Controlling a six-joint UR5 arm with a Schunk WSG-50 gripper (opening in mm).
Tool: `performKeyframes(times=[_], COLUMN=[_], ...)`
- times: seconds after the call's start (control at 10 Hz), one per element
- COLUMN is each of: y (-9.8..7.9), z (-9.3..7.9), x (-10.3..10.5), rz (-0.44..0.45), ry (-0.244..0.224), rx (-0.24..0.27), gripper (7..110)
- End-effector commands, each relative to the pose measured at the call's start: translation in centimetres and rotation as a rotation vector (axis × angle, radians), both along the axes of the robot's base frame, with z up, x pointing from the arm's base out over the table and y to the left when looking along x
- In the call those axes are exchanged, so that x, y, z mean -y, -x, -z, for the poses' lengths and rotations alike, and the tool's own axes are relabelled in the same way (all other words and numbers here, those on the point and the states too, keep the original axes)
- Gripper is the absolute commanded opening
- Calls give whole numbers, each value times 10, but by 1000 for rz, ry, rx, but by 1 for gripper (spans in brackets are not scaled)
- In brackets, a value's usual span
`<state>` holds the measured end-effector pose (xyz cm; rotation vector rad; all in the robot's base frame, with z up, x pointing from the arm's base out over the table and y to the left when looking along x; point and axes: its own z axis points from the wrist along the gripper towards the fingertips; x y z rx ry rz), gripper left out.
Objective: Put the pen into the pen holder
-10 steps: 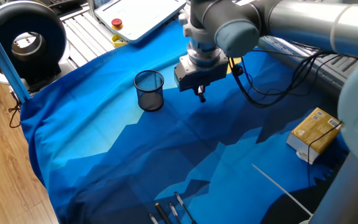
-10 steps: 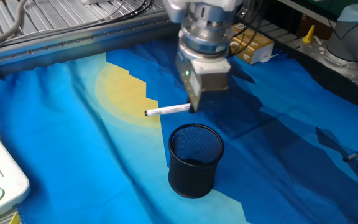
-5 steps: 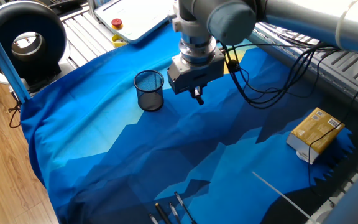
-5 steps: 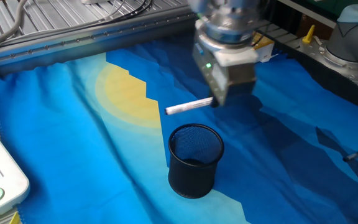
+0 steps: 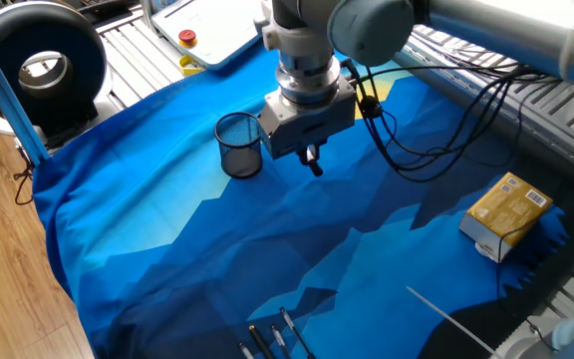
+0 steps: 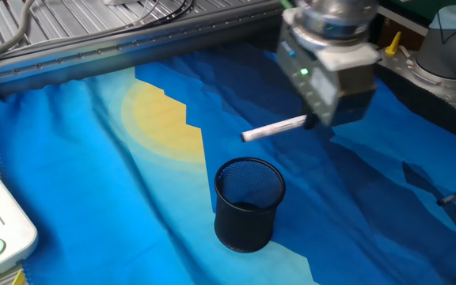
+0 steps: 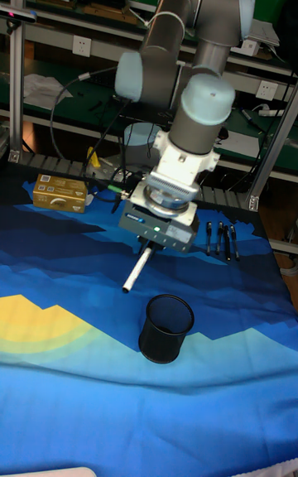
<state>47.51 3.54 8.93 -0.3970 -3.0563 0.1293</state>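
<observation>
I have the gripper (image 6: 317, 121) clamped on the black cap end of the white marker pen (image 6: 274, 129). The pen sticks out nearly level above the blue cloth (image 6: 93, 198), near the black mesh pen holder (image 6: 248, 204).

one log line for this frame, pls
phase: carry | pincer: shut on pen | pen: airborne, near level, white end free | pen holder: upright on cloth, pen not over it | insert: not yet done

A: Where does the grey jointed robot arm (image 7: 184, 45) stand?

B: It arches high, then bends down, its wrist pointing at the table.

A: And the grey two-finger gripper (image 6: 313, 120)?

B: Held above the cloth, jaws closed on the slim white marker pen (image 6: 274, 128), which sticks out sideways, tilted.
</observation>
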Motion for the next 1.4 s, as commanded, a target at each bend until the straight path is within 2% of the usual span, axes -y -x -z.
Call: performKeyframes(times=[0.0,0.2,0.4,0.6,0.8,1.1,1.3], y=[19,28,41,45,44,43,33], z=[-12,-11,-5,-1,-2,-2,-1], x=[-22,-35,-52,-65,-60,-46,-36], rz=[-9,14,77,91,67,38,6], ry=[-28,-48,-39,-49,-42,5,43], rx=[-1,-22,-86,-98,-96,-105,-66], gripper=[7,7,7,7,7,7,7])
